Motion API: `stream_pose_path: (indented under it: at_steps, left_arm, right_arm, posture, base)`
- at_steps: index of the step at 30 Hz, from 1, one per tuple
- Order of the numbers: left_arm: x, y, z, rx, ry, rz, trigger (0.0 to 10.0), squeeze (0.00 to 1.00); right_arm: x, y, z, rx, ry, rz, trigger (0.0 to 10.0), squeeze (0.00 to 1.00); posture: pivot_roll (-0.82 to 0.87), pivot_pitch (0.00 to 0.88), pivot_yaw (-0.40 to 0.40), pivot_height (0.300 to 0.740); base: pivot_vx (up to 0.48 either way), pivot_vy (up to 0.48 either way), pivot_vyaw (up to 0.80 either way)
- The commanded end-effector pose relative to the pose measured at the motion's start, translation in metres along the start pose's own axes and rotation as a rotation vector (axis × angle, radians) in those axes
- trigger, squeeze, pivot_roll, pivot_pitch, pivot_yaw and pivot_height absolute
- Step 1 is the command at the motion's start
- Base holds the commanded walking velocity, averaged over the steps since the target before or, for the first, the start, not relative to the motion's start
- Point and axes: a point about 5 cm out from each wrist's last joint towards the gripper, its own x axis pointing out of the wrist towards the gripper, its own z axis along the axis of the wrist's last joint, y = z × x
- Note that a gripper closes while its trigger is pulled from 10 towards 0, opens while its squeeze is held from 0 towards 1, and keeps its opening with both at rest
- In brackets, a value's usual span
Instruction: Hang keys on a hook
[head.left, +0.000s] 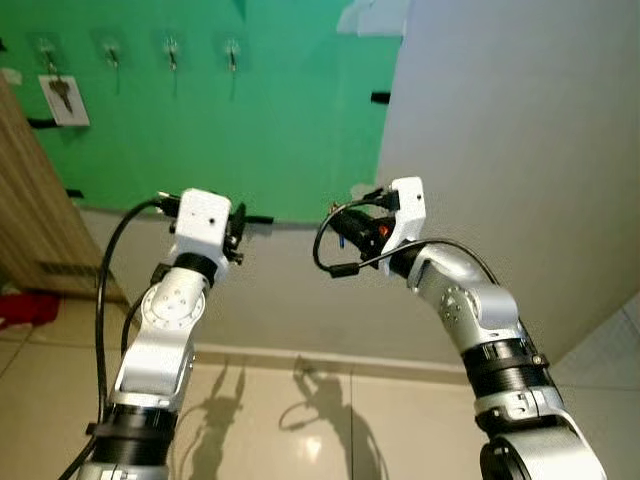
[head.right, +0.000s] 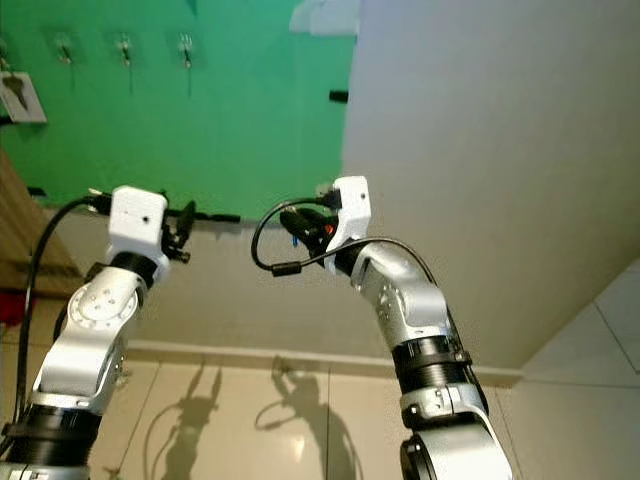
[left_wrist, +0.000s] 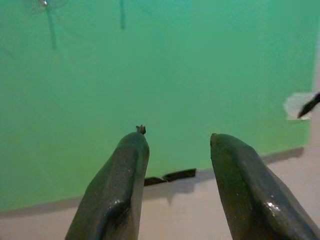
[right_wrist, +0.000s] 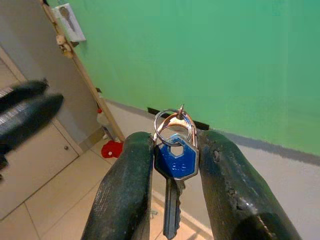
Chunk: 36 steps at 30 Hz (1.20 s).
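Keys: we log one blue-headed key (right_wrist: 174, 165) on a silver split ring (right_wrist: 172, 125), pinched between the two black fingers of the right gripper (right_wrist: 175, 150); the blade hangs down below the fingers.

Working left to right across the head views. At far left stands a wooden cabinet edge (head.left: 30, 200), with something red (head.left: 25, 305) on the tiled floor (head.left: 300, 420) at its foot. On the green wall panel (head.left: 250, 120), high up, we count four small hooks in a row. The leftmost hook (head.left: 46, 50) carries a white card with a key (head.left: 63, 98) on it. The next three hooks (head.left: 111, 50), (head.left: 171, 48), (head.left: 231, 48) are bare.

Below the row, the left arm (head.left: 165, 320) is raised. Left gripper (left_wrist: 177, 140) is parted and grasps nothing; it points at the green panel near its lower edge, where a strip of black tape (left_wrist: 170, 176) sits.

Right of it, the right arm (head.left: 470, 310) is raised as well, bent inward, with a black cable (head.left: 335, 255) looping at the wrist. Its gripper (head.left: 350, 228) sits well below the hook row, in front of the panel's lower right corner, apart from the wall.

At far right we see the plain grey wall (head.left: 520, 150). Both arms cast shadows on the floor tiles.
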Motion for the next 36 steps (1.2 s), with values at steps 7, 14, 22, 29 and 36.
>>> stream_pose_path:
  at_steps: [7, 14, 22, 29, 36]
  left_arm:
    - [-0.005, -0.009, 0.011, -0.147, -0.033, -0.394, 10.0, 0.0]
    - [-0.015, -0.02, 0.008, -0.157, -0.021, -0.687, 10.0, 0.0]
    - [-0.018, -0.027, 0.006, -0.169, -0.009, -0.787, 10.0, 0.0]
    - [-0.019, -0.029, 0.005, -0.215, -0.015, -0.807, 10.0, 0.0]
    - [-0.017, -0.03, 0.009, -0.255, -0.033, -0.799, 10.0, 0.0]
  right_arm:
    - [-0.002, 0.014, 0.014, 0.039, -0.008, 0.106, 10.0, 0.0]
    - [-0.004, 0.025, 0.02, 0.085, 0.021, 0.21, 10.0, 0.0]
    - [-0.006, 0.033, 0.018, 0.104, 0.069, 0.268, 10.0, 0.0]
    - [-0.007, 0.039, 0.02, 0.121, 0.077, 0.289, 10.0, 0.0]
    - [-0.007, 0.043, 0.017, 0.134, 0.088, 0.305, 10.0, 0.0]
  posture:
    - [-0.01, 0.0, -0.019, 0.74]
    - [-0.01, 0.0, -0.026, 0.74]
    - [-0.02, 0.0, -0.026, 0.74]
    - [-0.03, 0.0, -0.026, 0.74]
    - [-0.03, 0.0, -0.026, 0.74]
  base:
    - [0.0, 0.0, 0.0]
    - [0.0, 0.0, 0.0]
    - [0.0, 0.0, 0.0]
    - [0.0, 0.0, 0.0]
    - [0.0, 0.0, 0.0]
